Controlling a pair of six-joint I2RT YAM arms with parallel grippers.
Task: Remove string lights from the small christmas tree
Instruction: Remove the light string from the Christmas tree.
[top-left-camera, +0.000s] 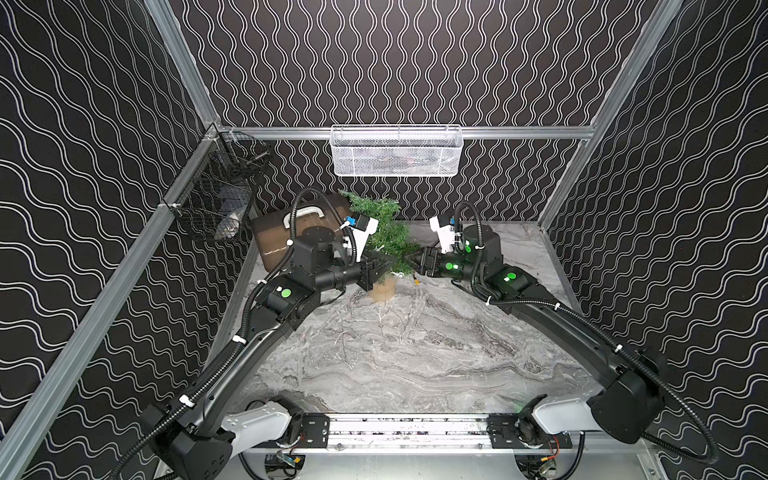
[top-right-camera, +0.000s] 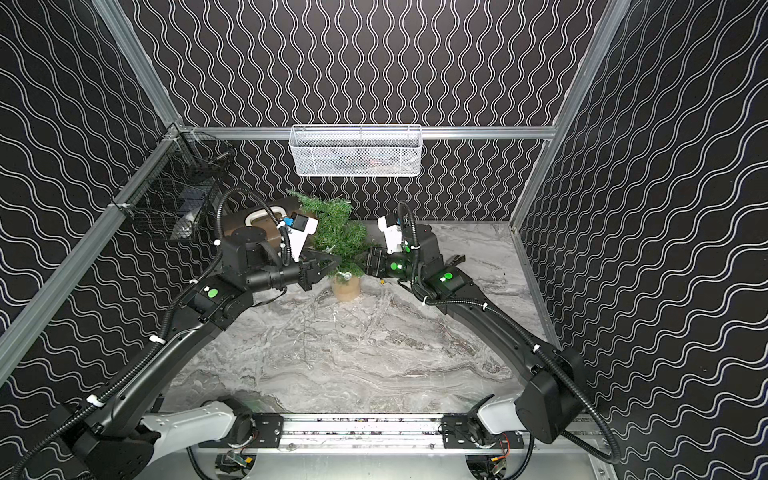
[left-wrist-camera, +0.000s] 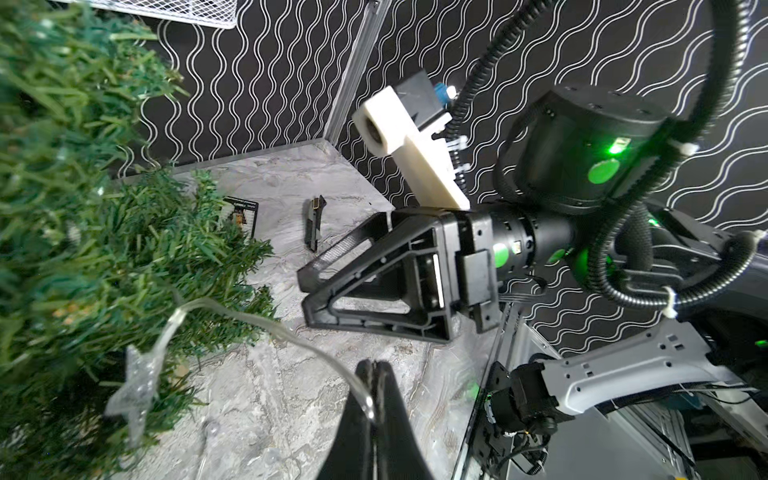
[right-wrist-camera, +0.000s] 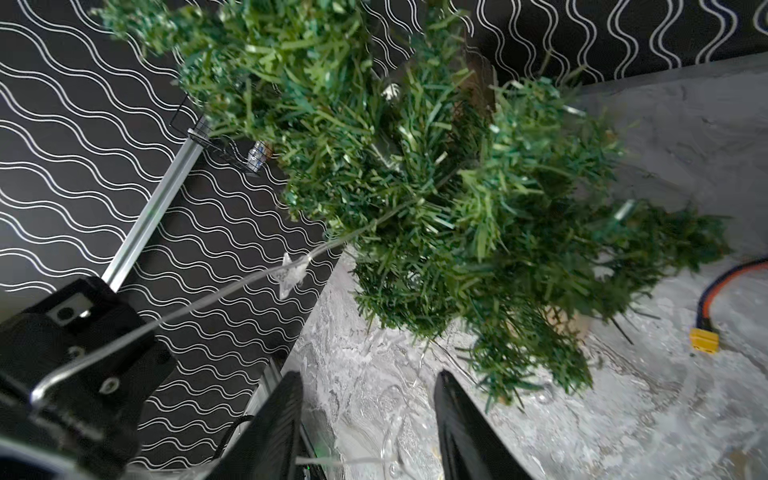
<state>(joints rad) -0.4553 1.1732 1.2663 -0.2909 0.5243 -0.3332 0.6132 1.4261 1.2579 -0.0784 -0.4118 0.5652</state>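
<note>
In both top views the small christmas tree (top-left-camera: 386, 232), a bushy green artificial cone on a tan burlap-wrapped cylinder, stands toward the back of the grey marbled tabletop (top-left-camera: 415, 353). Its long axis runs from base to tip and is tilted, the tip pointing up toward the back wall and the left arm's side. The left gripper (top-left-camera: 388, 262) and the right gripper (top-left-camera: 409, 261) reach its lower branches from opposite sides. A brown plastic case (top-left-camera: 270, 245) with a white handle lies behind the left arm, lid shut. A white mesh basket (top-left-camera: 365, 162) hangs on the back rail (dim shapes inside, too blurred to name), and a black wire basket (top-left-camera: 208, 216) on the left rail holds something pale that I cannot make out. In the left wrist view the left fingers (left-wrist-camera: 390, 407) are pressed together on the string lights (left-wrist-camera: 266, 322), a thin clear-silvery wire that climbs from the pinch into the needles, with a translucent star bulb against the branches. Opposite, the right gripper's jaws stand apart with a thin strand of the wire between them. In the right wrist view the right fingers (right-wrist-camera: 282, 424) are spread over marble where loose loops of the wire lie. A taut strand runs from the tree past the star to the left gripper, and a yellow connector (right-wrist-camera: 704, 338) on an orange-and-black cable lies beyond the tree.
</note>
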